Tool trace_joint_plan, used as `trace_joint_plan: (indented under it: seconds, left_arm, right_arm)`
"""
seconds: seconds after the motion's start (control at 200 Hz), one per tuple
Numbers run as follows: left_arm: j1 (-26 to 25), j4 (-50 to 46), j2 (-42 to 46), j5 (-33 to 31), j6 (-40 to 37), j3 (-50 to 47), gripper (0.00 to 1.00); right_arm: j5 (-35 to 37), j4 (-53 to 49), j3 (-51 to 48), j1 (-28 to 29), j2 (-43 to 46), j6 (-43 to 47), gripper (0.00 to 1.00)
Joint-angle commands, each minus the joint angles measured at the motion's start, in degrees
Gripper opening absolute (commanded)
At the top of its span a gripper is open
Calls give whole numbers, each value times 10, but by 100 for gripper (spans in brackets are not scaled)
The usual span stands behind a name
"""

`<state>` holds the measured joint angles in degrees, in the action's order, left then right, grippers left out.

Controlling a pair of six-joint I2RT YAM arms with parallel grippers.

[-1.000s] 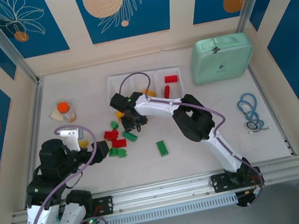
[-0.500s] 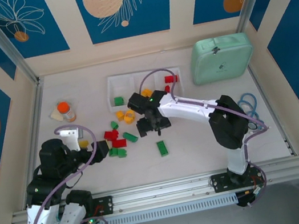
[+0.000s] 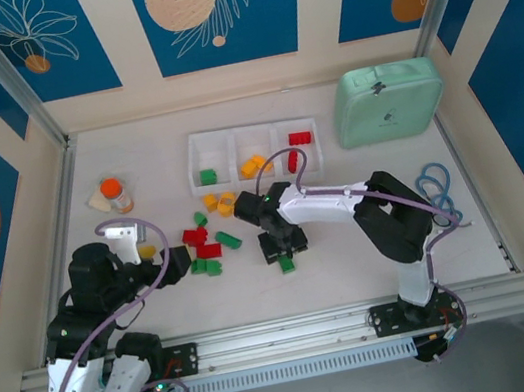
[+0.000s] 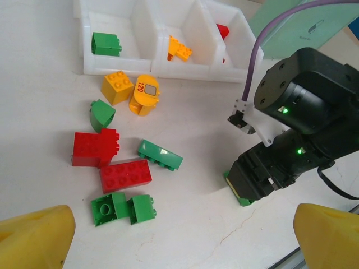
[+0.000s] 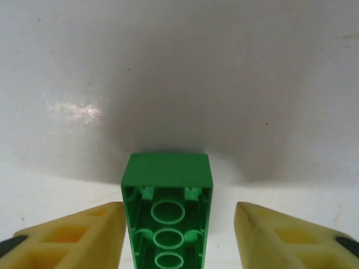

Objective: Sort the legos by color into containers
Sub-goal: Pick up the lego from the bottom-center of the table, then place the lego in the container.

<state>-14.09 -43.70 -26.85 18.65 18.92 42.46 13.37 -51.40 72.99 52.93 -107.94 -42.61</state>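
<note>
Left arm folded at the near-left corner; left pincer (image 3: 178, 262) spread wide and empty, loose legos (image 3: 195, 236) just ahead. Right arm reaches left across the bench (image 3: 356, 266); right pincer (image 3: 286, 255) points down, wide, straddling a green lego (image 5: 168, 213) with a gap at each side. Bare bench lies around it; the tray (image 3: 250, 127) stands beyond.

Robotics lab cell: white table (image 3: 343, 278) boxed on 3 sides by blue printed panels (image 3: 214, 11) (leaf motifs), aluminium-framed.

Top cam sits high behind the arm bases (image 3: 410, 317), looking down on the whole tabletop (image 3: 346, 267). Left wrist cam looks across it toward the tray (image 4: 118, 66). Right wrist cam's jammed right up on one green brick (image 5: 167, 213) all three share.
</note>
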Motion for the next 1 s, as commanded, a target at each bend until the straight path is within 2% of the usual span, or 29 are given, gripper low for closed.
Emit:
trace_joint_plan:
  seconds: [0.0, 0.25, 0.37, 0.54, 0.685, 0.835, 0.996]
  left_arm:
    - [5, 11, 2, 14, -17, -5, 99]
    - [5, 11, 3, 15, -17, -5, 100]
    - [6, 12, 4, 16, -16, -6, 99]
    - [6, 13, 2, 21, -18, -6, 99]
    - [6, 13, 3, 28, -19, -6, 99]
    - [6, 13, 8, 21, -18, -7, 99]
    - [6, 12, 7, 16, -17, -7, 99]
  right_arm:
    - [-24, 16, -15, 0, -10, -3, 47]
    - [-39, 22, -2, -1, -14, 18, 35]
    - [-48, 12, 65, 9, -2, 71, 26]
    - [-18, -13, 235, -1, 1, 165, 23]
    - [-28, -28, 402, -35, -53, 232, 23]
    - [-42, -41, 580, -76, -156, 282, 23]
    - [-65, -101, 797, -106, -301, 305, 23]
